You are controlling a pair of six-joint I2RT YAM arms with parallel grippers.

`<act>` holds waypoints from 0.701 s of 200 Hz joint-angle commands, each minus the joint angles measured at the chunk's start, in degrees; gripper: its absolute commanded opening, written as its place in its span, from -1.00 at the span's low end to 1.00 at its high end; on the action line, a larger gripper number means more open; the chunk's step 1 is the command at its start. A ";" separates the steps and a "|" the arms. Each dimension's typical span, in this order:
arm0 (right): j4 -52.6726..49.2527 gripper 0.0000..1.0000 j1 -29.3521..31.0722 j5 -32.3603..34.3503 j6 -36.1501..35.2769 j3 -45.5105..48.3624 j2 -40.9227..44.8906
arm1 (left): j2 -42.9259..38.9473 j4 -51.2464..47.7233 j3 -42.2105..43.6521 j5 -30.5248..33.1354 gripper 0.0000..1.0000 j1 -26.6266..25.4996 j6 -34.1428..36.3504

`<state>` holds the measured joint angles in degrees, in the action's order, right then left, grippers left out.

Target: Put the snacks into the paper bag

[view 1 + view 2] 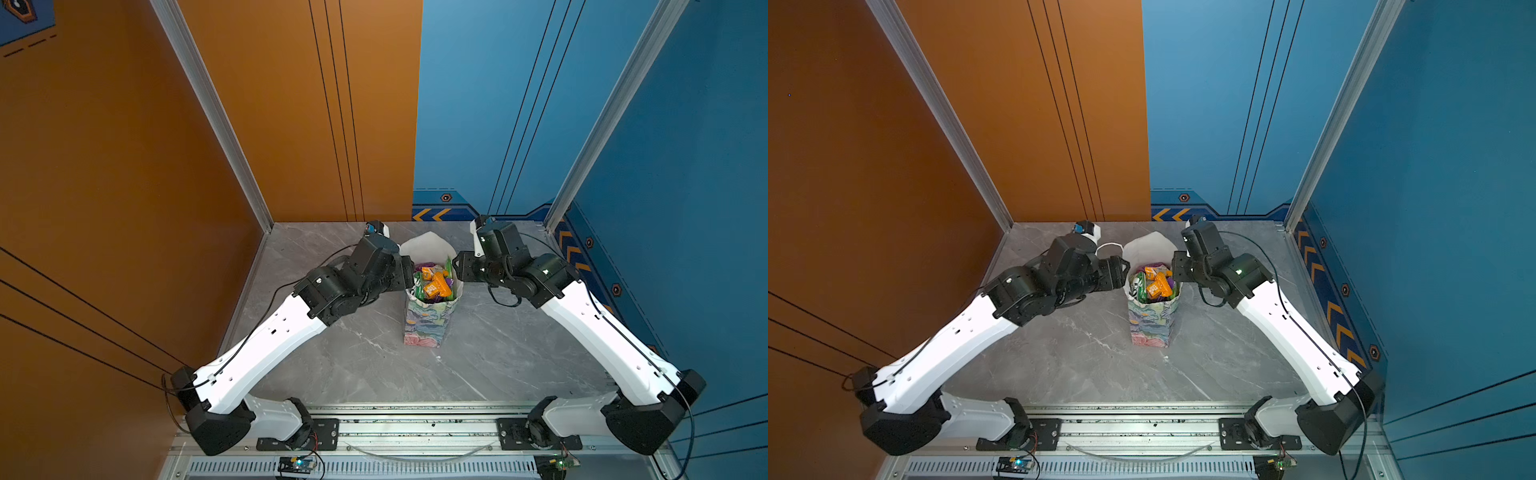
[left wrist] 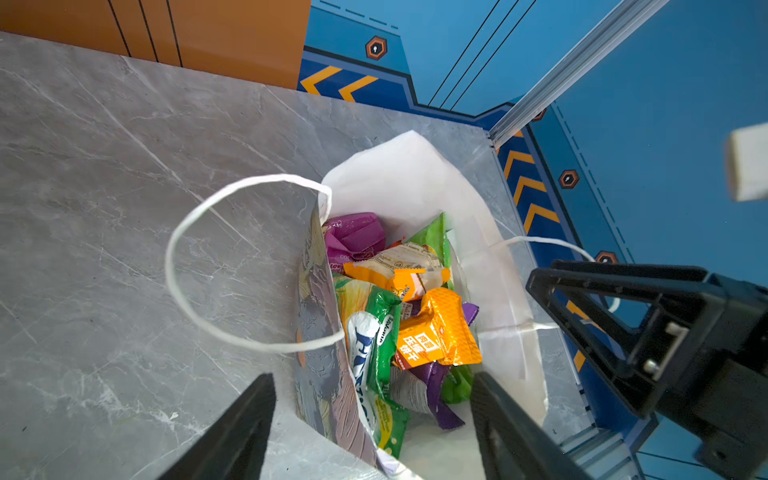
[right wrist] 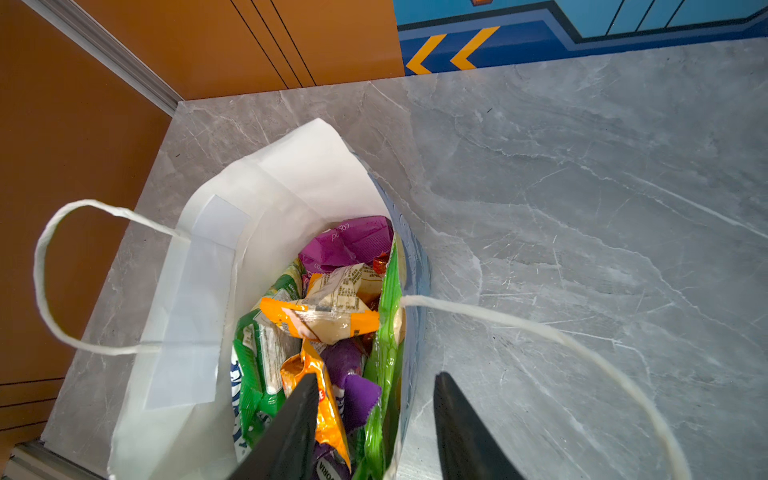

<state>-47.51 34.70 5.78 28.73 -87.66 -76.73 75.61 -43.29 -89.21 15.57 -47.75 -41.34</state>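
Paper bag (image 1: 424,320) stands upright on desk (image 1: 353,365), snacks (image 1: 434,284) inside. My left gripper (image 2: 372,376) gapes wide, right gripper (image 3: 378,374) part-spread; both empty, each straddling a bag wall. Rec.: retract straight up w/o tipping bag.

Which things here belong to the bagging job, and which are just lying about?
Job: floral paper gift bag; crinkly plastic snack packets inside it; left gripper; right gripper.
Not the job: grey marbled tabletop; aluminium front rail; two small circuit boards.
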 commanded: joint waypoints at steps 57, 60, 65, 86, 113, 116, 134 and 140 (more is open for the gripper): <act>-1.12 1.00 -0.18 -2.60 1.72 0.86 7.65 | -11.26 3.91 8.84 4.57 0.96 2.63 3.56; -1.14 1.00 -0.20 -2.72 1.74 0.95 8.08 | -12.11 4.51 9.60 5.06 0.96 2.74 3.68; -1.01 1.00 -0.27 -2.83 1.68 1.12 8.85 | -13.47 5.44 11.26 6.08 0.96 2.98 3.80; -1.01 1.00 -1.00 -2.21 1.51 1.99 12.25 | -19.60 8.63 18.09 10.40 0.95 4.59 3.48; -1.01 1.00 -3.80 -0.35 1.51 4.20 17.82 | -26.67 11.05 25.29 14.29 0.96 8.30 2.47; -1.00 1.00 -4.23 -0.09 1.50 4.57 18.50 | -27.31 11.15 25.93 14.81 0.95 8.65 2.38; -0.70 1.00 -6.70 2.17 1.11 7.11 22.64 | -30.97 12.11 29.77 17.24 0.95 11.37 1.79; -0.66 1.00 -7.53 3.11 0.92 8.16 24.02 | -31.97 12.60 32.57 17.78 0.95 12.29 1.63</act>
<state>-47.48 29.67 5.06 29.82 -82.70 -56.95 46.85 -33.85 -62.17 27.88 -38.20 -39.05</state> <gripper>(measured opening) 0.997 0.977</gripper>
